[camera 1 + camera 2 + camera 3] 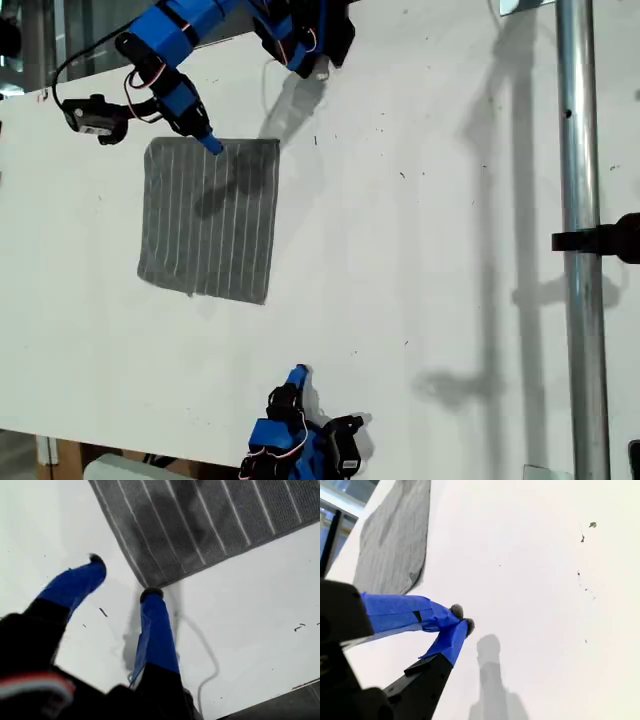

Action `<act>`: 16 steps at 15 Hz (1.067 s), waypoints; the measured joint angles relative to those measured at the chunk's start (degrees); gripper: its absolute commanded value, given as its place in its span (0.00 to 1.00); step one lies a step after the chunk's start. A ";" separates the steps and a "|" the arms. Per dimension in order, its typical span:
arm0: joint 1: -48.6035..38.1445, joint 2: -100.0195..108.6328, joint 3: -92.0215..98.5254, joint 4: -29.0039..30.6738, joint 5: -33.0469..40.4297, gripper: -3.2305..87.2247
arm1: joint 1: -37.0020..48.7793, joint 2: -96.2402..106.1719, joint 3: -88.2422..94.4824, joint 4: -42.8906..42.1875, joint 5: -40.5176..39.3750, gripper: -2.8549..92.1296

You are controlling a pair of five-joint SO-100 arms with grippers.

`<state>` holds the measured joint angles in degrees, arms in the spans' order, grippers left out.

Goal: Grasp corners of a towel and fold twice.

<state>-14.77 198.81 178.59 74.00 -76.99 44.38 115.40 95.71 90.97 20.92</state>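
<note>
The grey striped towel (210, 220) lies flat on the white table (420, 250) toward the exterior view's left. My first gripper (212, 145) hovers over its far edge and is open. In the first wrist view the towel (200, 520) shows one corner (148, 582), and one fingertip (151, 595) of my first gripper (122, 577) sits right at that corner while the other stands off the cloth. My second gripper (297, 375) is shut and empty at the near table edge, well apart from the towel (395, 545). Its tips (462, 619) meet over bare table.
A vertical metal pole (580, 240) with a black clamp (605, 242) stands at the exterior view's right. The first arm's base (305, 40) sits at the far table edge, and a thin cable (205, 665) trails over the table near it.
</note>
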 measured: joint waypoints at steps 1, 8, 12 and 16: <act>0.00 0.00 0.00 0.00 0.00 0.01 | -0.09 -0.44 0.26 0.00 0.09 0.38; 0.09 0.00 0.00 0.00 0.00 0.01 | -1.41 -3.08 26.02 -21.88 0.18 0.38; 0.26 0.00 0.00 0.00 0.00 0.01 | 1.85 -13.10 32.61 -34.45 0.00 0.39; 0.44 0.00 0.00 0.00 0.00 0.01 | 3.87 -16.26 33.05 -37.53 -1.93 0.33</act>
<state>-14.33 198.81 178.59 74.00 -76.99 48.25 99.14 128.76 53.44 18.98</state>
